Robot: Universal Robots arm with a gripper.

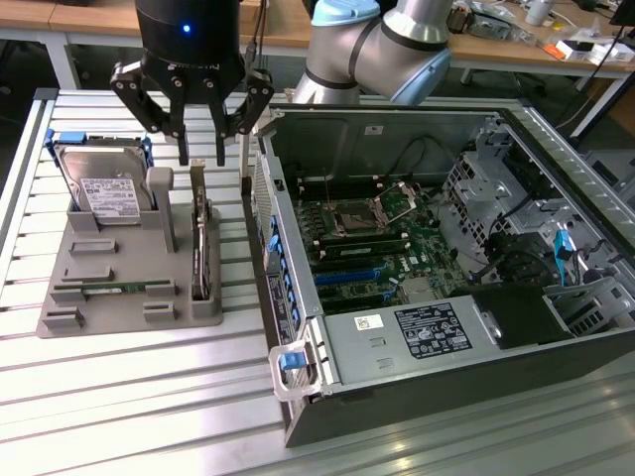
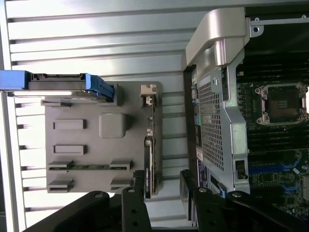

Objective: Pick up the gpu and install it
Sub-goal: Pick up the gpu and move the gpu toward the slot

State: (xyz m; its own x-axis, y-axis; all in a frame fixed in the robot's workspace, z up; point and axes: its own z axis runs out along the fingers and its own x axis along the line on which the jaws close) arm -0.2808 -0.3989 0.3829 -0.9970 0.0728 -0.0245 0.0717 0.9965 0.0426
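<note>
The gpu (image 1: 201,243) stands on its long edge in a slot of the grey holder (image 1: 109,260), directly under the tool (image 1: 202,151). In the wrist view the card's upper edge (image 2: 150,159) runs in line with the gap between the fingers (image 2: 137,193). The tool hangs just above it, partly open, gripping nothing and not touching the card.

Beyond the card from the tool, a hard drive (image 1: 104,188) in a blue frame leans upright in the same holder; its white label carries print too small to read. A green memory stick (image 1: 109,290) stands on its long edge in the holder, farther from the tool.

Beside the tool on its other flank sits the open computer case (image 1: 417,248), motherboard exposed. Its power supply bears black-and-white stickers (image 1: 432,330), unreadable. All rest on the slatted metal bench (image 1: 119,397).
</note>
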